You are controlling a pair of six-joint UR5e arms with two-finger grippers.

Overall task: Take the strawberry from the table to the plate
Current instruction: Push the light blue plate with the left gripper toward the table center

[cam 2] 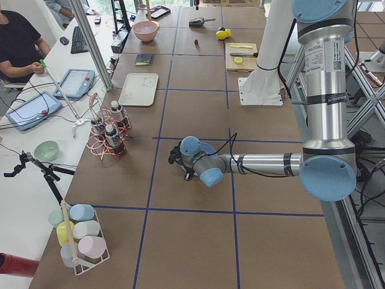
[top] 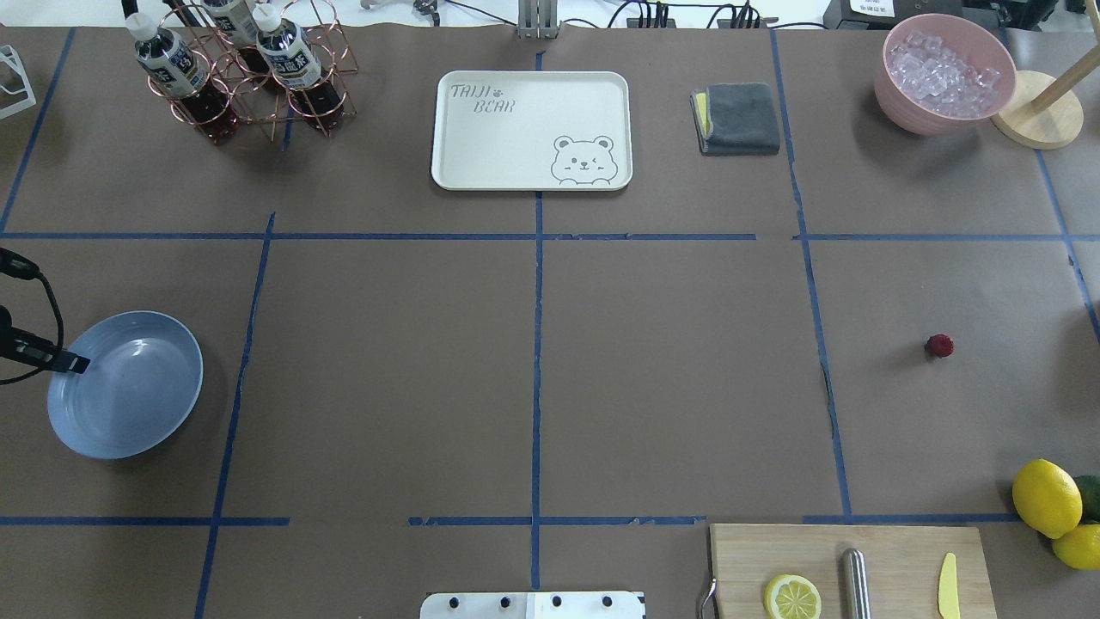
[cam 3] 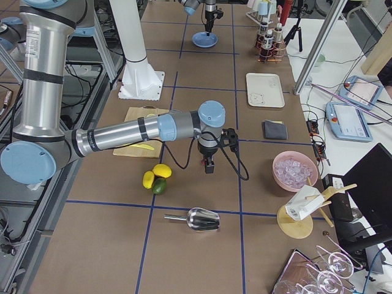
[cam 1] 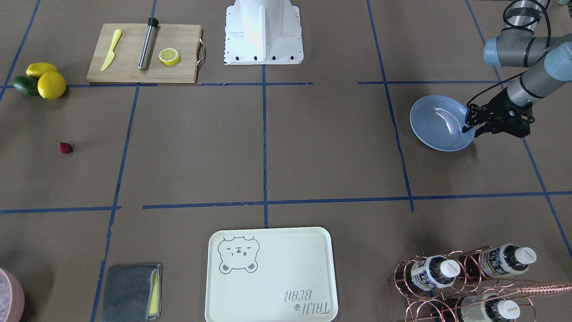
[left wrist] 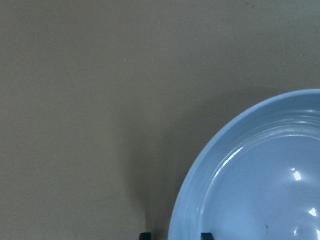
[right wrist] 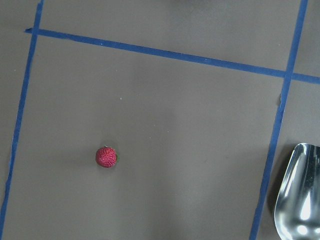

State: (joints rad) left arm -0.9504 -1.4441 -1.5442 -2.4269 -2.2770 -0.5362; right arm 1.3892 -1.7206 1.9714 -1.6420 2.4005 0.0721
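The strawberry is a small dark red berry lying alone on the brown table. In the right wrist view the strawberry sits left of and below centre. My right gripper hangs over that area, pointing down; no fingers show in its wrist view, so I cannot tell its state. The pale blue plate rests on the table at the far other end. My left gripper is closing there, and its fingertips straddle the rim of the plate.
Two lemons and an avocado lie near the strawberry, with a metal scoop beside it. A cutting board, a bear tray, a grey cloth, a pink ice bowl and a bottle rack line the edges.
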